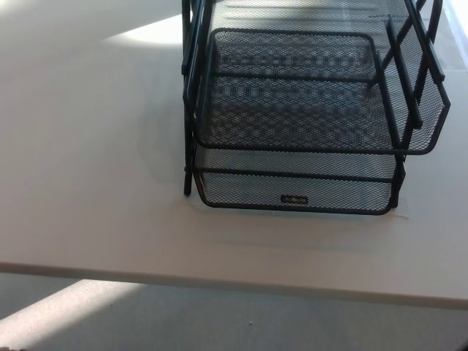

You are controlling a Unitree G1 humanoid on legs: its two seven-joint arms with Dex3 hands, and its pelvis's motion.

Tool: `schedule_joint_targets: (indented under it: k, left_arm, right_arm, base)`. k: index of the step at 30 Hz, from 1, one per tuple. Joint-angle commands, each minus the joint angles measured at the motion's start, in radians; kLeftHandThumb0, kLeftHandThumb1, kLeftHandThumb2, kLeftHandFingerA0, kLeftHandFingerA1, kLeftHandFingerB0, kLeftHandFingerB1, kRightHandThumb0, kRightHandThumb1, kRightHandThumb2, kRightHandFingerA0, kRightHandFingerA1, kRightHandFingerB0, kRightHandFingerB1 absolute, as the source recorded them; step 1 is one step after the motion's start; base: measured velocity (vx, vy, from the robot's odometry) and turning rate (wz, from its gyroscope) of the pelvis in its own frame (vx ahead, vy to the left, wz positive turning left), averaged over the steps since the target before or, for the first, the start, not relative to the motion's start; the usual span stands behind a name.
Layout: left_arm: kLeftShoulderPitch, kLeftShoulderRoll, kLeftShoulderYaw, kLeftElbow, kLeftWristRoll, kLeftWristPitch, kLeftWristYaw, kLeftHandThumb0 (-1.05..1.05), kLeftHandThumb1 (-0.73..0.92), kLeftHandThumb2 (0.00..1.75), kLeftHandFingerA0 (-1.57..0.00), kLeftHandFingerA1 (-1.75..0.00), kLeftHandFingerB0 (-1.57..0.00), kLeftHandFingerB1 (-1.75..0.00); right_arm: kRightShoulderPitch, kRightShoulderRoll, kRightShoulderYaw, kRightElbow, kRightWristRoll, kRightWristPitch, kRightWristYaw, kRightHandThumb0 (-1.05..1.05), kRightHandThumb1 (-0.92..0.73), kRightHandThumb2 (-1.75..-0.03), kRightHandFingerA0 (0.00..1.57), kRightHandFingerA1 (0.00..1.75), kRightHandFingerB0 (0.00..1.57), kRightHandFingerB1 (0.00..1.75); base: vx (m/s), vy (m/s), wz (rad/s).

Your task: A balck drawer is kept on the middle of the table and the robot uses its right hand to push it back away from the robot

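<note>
A black wire-mesh drawer unit (307, 124) with stacked tiers stands on the white table (88, 183), right of centre and running off the top edge of the head view. Its lowest tray front (295, 192) carries a small label (294, 198) and faces me. The middle tray sticks out toward me, above the lowest one. Neither of my hands shows in the picture.
The table's front edge (219, 276) runs across the lower part of the view, with grey floor (241, 322) below it. A patch of sunlight (150, 31) lies on the table at the back left, and another on the floor at the lower left.
</note>
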Motion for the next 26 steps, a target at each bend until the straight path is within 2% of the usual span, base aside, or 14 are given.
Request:
schedule_joint_targets:
  k: [1, 3, 4, 7, 8, 10, 11, 14, 15, 16, 17, 18, 26]
  left_arm:
    - [-0.001, 0.022, -0.001, 0.007, 0.016, -0.007, -0.002, -0.57, 0.72, 0.63, -0.44, -0.38, -0.3, -0.32]
    - [-0.001, 0.022, 0.0, 0.007, 0.015, -0.004, -0.003, -0.56, 0.72, 0.62, -0.43, -0.37, -0.3, -0.32]
    - [-0.001, 0.022, 0.0, 0.006, 0.015, -0.003, -0.002, -0.56, 0.72, 0.62, -0.44, -0.37, -0.31, -0.32]
    - [0.0, 0.022, 0.001, 0.005, 0.014, -0.003, 0.0, -0.56, 0.72, 0.62, -0.44, -0.37, -0.31, -0.32]
    - [0.0, 0.022, 0.002, 0.006, 0.013, -0.007, -0.004, -0.55, 0.75, 0.63, -0.45, -0.37, -0.32, -0.32]
    - [0.002, 0.024, 0.002, 0.003, 0.013, -0.011, -0.003, -0.56, 0.71, 0.63, -0.45, -0.38, -0.31, -0.32]
    - [0.003, 0.025, 0.003, 0.002, 0.012, -0.014, -0.005, -0.56, 0.72, 0.62, -0.44, -0.38, -0.31, -0.32]
    - [0.003, 0.025, 0.006, 0.001, 0.008, -0.01, -0.013, -0.56, 0.72, 0.62, -0.44, -0.37, -0.31, -0.32]
    - [0.003, 0.024, 0.006, 0.001, 0.008, -0.009, -0.01, -0.56, 0.72, 0.62, -0.44, -0.37, -0.31, -0.32]
    - [0.002, 0.024, 0.004, 0.003, 0.011, -0.007, -0.009, -0.56, 0.72, 0.63, -0.43, -0.37, -0.31, -0.32]
    - [0.001, 0.024, 0.003, 0.003, 0.012, -0.007, -0.009, -0.56, 0.72, 0.63, -0.43, -0.37, -0.31, -0.32]
    - [0.0, 0.024, 0.004, 0.005, 0.012, -0.006, -0.01, -0.56, 0.72, 0.62, -0.44, -0.37, -0.29, -0.31]
    - [-0.002, 0.023, -0.002, 0.005, 0.018, -0.008, -0.003, -0.56, 0.73, 0.62, -0.43, -0.37, -0.3, -0.31]
  right_arm:
    - [-0.008, -0.007, 0.012, 0.025, -0.052, -0.073, -0.054, -0.51, -0.74, -0.63, 0.53, 0.44, 0.41, 0.36]
    - [-0.009, -0.004, 0.009, 0.031, -0.052, -0.076, -0.058, -0.51, -0.74, -0.63, 0.54, 0.44, 0.41, 0.36]
    - [-0.009, -0.004, 0.01, 0.03, -0.055, -0.075, -0.061, -0.56, -0.61, -0.93, 0.49, 0.58, 0.35, 0.5]
    - [-0.007, -0.004, 0.01, 0.029, -0.062, -0.077, -0.065, -0.55, -0.61, -0.93, 0.48, 0.57, 0.35, 0.5]
    - [-0.011, -0.001, 0.007, 0.038, -0.062, -0.077, -0.064, -0.51, -0.74, -0.63, 0.55, 0.44, 0.41, 0.35]
    - [-0.009, -0.002, 0.005, 0.034, -0.062, -0.081, -0.062, -0.52, -0.75, -0.63, 0.54, 0.45, 0.42, 0.35]
    - [-0.011, -0.002, 0.005, 0.037, -0.064, -0.085, -0.062, -0.55, -0.6, -0.94, 0.5, 0.59, 0.34, 0.5]
    - [-0.014, 0.0, 0.003, 0.046, -0.065, -0.091, -0.062, -0.56, -0.61, -0.93, 0.49, 0.58, 0.34, 0.5]
    - [-0.014, -0.001, 0.005, 0.046, -0.069, -0.093, -0.063, -0.52, -0.75, -0.64, 0.56, 0.46, 0.4, 0.35]
    - [-0.015, -0.001, 0.006, 0.048, -0.071, -0.097, -0.064, -0.56, -0.61, -0.93, 0.48, 0.57, 0.35, 0.5]
    - [-0.015, -0.001, 0.006, 0.049, -0.071, -0.098, -0.065, -0.56, -0.61, -0.93, 0.48, 0.57, 0.35, 0.5]
    - [-0.016, 0.0, 0.006, 0.053, -0.072, -0.102, -0.066, -0.52, -0.75, -0.63, 0.55, 0.42, 0.41, 0.35]
    - [-0.02, 0.004, -0.003, 0.062, -0.069, -0.106, -0.061, -0.53, -0.75, -0.63, 0.56, 0.44, 0.41, 0.35]
  base:
    - [0.0, 0.0, 0.0]
    - [0.0, 0.0, 0.0]
    - [0.0, 0.0, 0.0]
    - [0.0, 0.0, 0.0]
    - [0.0, 0.0, 0.0]
    - [0.0, 0.0, 0.0]
    - [0.0, 0.0, 0.0]
    - [0.0, 0.0, 0.0]
    - [0.0, 0.0, 0.0]
    - [0.0, 0.0, 0.0]
    - [0.0, 0.0, 0.0]
    - [0.0, 0.0, 0.0]
    - [0.0, 0.0, 0.0]
